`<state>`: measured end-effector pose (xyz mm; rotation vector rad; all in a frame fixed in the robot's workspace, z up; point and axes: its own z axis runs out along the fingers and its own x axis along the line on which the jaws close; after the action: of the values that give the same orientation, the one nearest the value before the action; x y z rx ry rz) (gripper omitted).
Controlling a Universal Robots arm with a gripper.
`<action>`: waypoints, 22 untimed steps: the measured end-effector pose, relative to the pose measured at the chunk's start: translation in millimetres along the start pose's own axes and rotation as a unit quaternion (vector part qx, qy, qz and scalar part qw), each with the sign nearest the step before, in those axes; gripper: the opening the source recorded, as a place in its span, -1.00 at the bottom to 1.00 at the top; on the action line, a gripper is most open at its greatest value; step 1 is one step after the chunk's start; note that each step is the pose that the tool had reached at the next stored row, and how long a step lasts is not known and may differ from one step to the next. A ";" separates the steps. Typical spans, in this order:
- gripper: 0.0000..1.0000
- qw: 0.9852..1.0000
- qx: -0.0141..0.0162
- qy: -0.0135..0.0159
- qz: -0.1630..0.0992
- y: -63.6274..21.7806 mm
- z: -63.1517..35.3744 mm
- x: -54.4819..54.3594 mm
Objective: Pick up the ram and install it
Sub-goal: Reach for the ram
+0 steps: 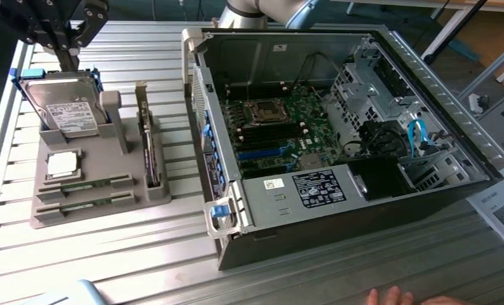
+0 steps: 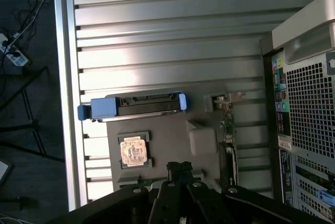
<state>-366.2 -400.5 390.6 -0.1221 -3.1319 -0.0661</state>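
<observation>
Pincer (image 2: 180, 167) closed over holder (image 1: 137, 197), ram (image 1: 84, 187) on edge, lengthwise across exterior view

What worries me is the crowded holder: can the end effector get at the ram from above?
Probably yes: the ram sits edge-up in a slot of the grey holder with nothing over it. The end effector hangs shut over the hard drive.

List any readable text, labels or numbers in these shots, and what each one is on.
Nothing can be read; all print is too small or blurred.
hard drive label: unreadable.
black label on the computer's metal cover: unreadable.
small white sticker beside it: unreadable.
inner-wall sticker in the case: unreadable.
printed sheet at the exterior view's right: unreadable.
rear-panel stickers on the case: unreadable.
</observation>
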 end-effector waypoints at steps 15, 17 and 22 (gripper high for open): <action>-0.79 1.000 0.000 0.000 0.000 -29.6 -1.3 1.7; -0.79 1.000 0.000 0.000 0.000 -33.7 -1.4 1.9; -0.79 1.000 0.000 0.000 0.000 -48.6 -2.0 2.2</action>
<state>-372.2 -448.8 390.6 -0.1221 -3.1318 -0.0660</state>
